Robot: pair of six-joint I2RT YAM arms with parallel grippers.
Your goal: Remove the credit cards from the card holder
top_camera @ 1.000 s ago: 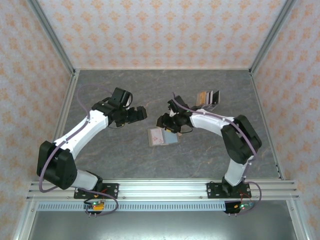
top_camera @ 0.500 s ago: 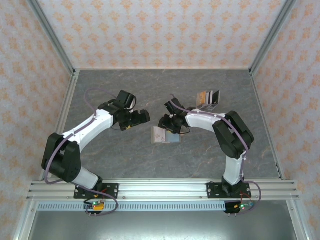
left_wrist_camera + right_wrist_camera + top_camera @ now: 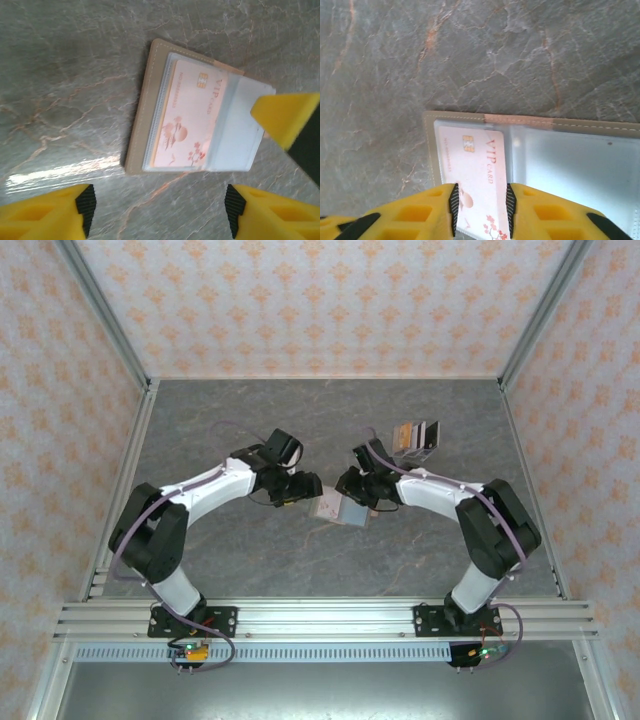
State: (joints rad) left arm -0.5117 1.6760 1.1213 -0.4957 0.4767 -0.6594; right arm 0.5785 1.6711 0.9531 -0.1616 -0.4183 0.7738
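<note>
- Position: card holder (image 3: 340, 510) lies open mid-frame on veined stone worktop (image 3: 300, 410), between left claw (image 3: 308, 491) and right claw (image 3: 350, 492).
- Left wrist: left claw (image 3: 157, 205) open, empty, at bottom edge; pink card (image 3: 192, 120) in glossy clear sleeve (image 3: 240, 130); card holder (image 3: 145, 110) judged light, limp, slide-prone.
- Right wrist: right claw (image 3: 480, 207) narrowly parted astride pink card (image 3: 475, 170); grip indeterminable. Judged stiff, slick; pinch its short edge.

We list: card holder (image 3: 235, 132) lying open on grey veined table (image 3: 75, 75), tan outer edge, pale grey-blue panel, pink VIP card (image 3: 192, 117) with chip in clear pocket, third yellow finger (image 3: 285, 117) over its right edge, left gripper (image 3: 159, 212) fingertips apart below, nothing between them.
</note>
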